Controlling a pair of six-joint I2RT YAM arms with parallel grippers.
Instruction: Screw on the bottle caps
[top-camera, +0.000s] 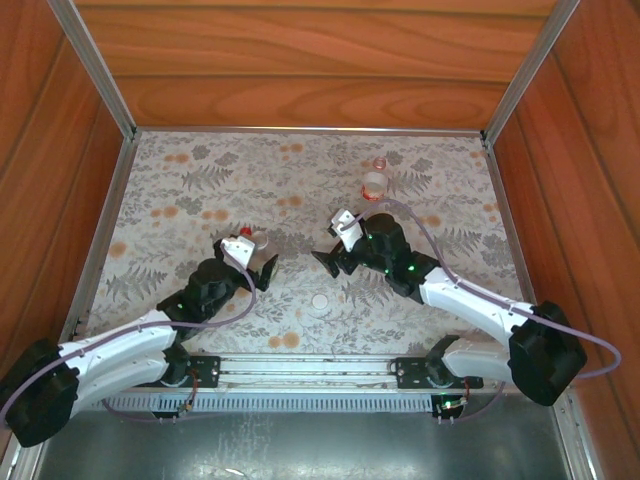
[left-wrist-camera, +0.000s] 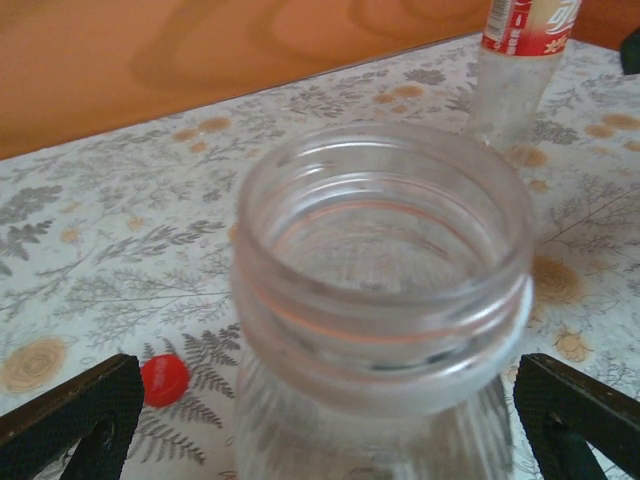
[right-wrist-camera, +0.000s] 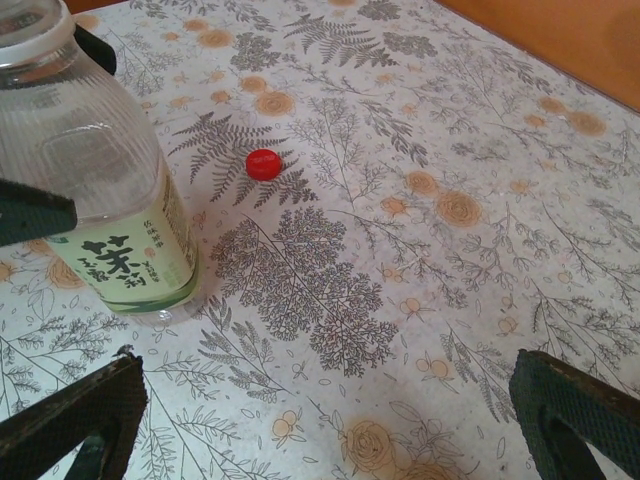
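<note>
The clear bottle with the green-yellow label stands uncapped; its wide mouth rises close between the fingers of my left gripper. That gripper is open, one finger on each side of the bottle's body. The red cap lies flat on the cloth just past the bottle. The white cap lies between the two arms. My right gripper is open and empty above bare cloth, right of the labelled bottle. The taller bottle with the reddish band stands farther back.
A fern-and-flower patterned cloth covers the table. Wooden walls with aluminium posts close in the back and both sides. A metal rail carries the arm bases along the near edge.
</note>
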